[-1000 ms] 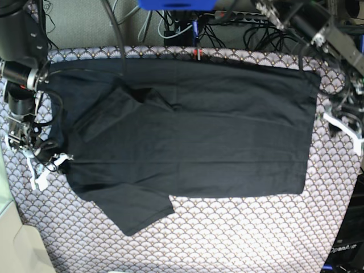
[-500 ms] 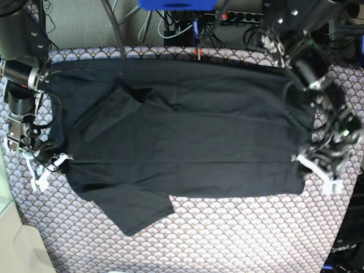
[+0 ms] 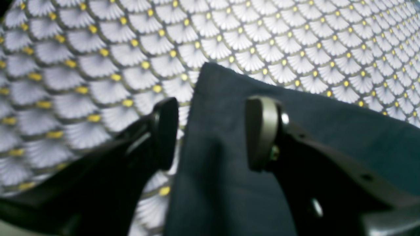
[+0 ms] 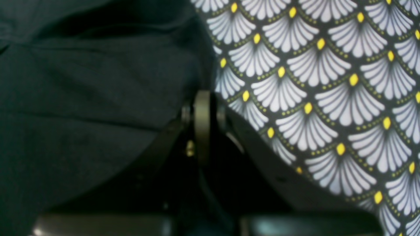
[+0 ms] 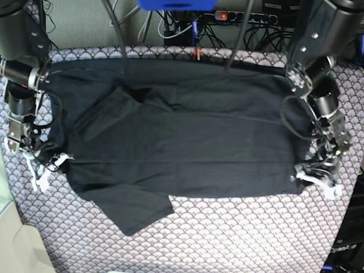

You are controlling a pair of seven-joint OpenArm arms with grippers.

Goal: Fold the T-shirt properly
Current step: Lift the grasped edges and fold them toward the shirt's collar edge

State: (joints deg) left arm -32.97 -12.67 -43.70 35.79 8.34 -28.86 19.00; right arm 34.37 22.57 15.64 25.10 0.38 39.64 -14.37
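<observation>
Base view shows one T-shirt (image 5: 187,136) spread flat across the patterned tablecloth (image 5: 244,233), its hem toward the right of the scene, its shoulders toward the left, one sleeve folded in over the far-left part of the body and the other sleeve lying out at the near left. It is judged to be light, soft and limp: it will sag and crease wherever it is not supported, and its edge is thin against the tablecloth, so only a corner or a hem offers a sure hold. A lift from two corners at once is judged best, so that the cloth stays taut between them. The left gripper (image 3: 210,131) is seen with its jaws apart, straddling the near-right hem corner, one pad on the tablecloth side and one over the dark cloth. The right gripper (image 4: 203,124) is pressed together at the shirt's left edge; whether cloth is pinched there cannot be told. Counted: one shirt, one tablecloth, two grippers.
</observation>
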